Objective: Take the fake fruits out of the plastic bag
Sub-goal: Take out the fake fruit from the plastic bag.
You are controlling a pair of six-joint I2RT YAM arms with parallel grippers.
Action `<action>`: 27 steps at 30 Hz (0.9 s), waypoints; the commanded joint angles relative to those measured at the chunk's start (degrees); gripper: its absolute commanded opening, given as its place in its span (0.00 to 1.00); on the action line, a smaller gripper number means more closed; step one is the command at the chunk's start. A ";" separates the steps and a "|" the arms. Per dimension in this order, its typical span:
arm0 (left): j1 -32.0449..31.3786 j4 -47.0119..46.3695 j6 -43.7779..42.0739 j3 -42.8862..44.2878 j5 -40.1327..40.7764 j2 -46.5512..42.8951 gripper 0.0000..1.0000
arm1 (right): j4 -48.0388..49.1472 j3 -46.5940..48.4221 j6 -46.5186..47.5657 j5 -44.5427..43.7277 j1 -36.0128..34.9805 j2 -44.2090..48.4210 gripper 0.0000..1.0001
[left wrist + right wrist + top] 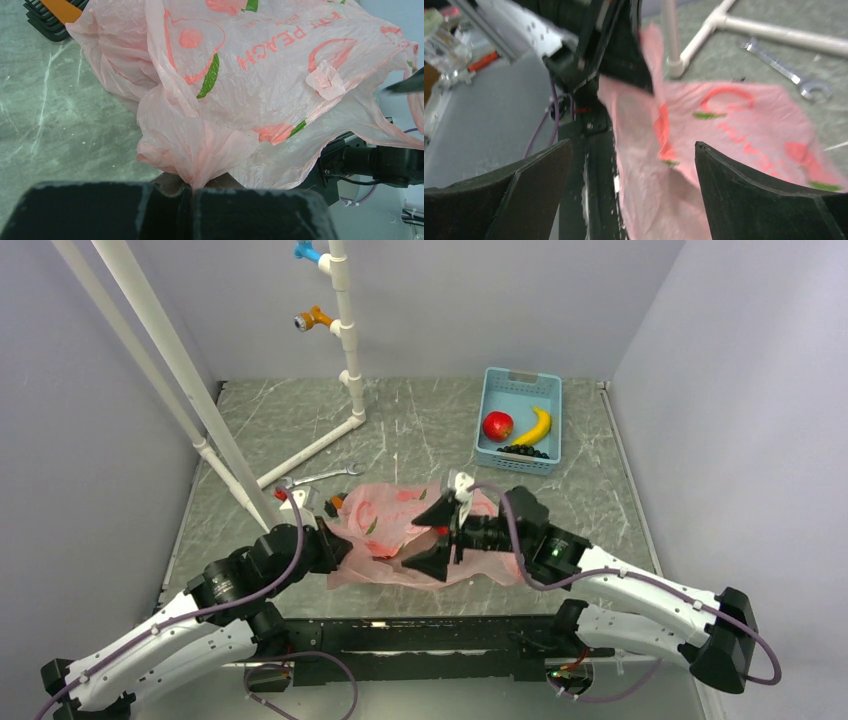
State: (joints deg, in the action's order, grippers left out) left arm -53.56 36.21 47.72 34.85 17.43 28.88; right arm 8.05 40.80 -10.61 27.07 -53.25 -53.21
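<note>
The pink plastic bag (pixel 385 525) lies crumpled mid-table, printed with red fruit shapes and green leaves (pixel 240 75). My left gripper (pixel 335 545) is shut on a bunched fold of the bag's left edge (pixel 192 186). At the bag's right side my right gripper (pixel 433 536) stands open, one finger above the bag and one at its near edge, with the bag's film (pixel 664 190) between the spread fingers (pixel 754 190) and nothing gripped. No fake fruits show through the bag. One red round fruit (pixel 498 426) lies in the blue basket.
The blue basket (pixel 545 390) at the back right also holds a yellow banana (pixel 538 426) and black grapes (pixel 523 451). A wrench (pixel 322 477) and a white pipe frame (pixel 312 448) lie behind the bag. A black-and-orange object (pixel 52 15) sits at its far left.
</note>
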 commanded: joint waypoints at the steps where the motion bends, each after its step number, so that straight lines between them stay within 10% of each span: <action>1: 0.05 -0.86 -0.22 -0.22 0.45 -1.03 0.00 | 1.81 -6.48 2.52 -8.59 -5.23 3.51 0.93; 5: 0.11 -1.73 -0.18 -0.73 0.11 -1.72 0.00 | 0.10 -10.64 -1.11 -28.34 -7.58 3.76 0.74; 13: 0.12 -1.71 -1.03 0.26 -0.17 0.41 0.00 | 3.26 -12.41 -4.67 -40.37 -8.39 -2.42 0.39; 27: 0.05 -2.72 -0.89 -0.27 -0.81 -0.08 0.00 | -0.27 -7.68 -8.74 -52.15 -8.97 -16.14 0.36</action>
State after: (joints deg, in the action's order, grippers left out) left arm -53.56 36.03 47.48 34.39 17.21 29.32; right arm 7.84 29.43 -17.45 -21.87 -61.82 -67.42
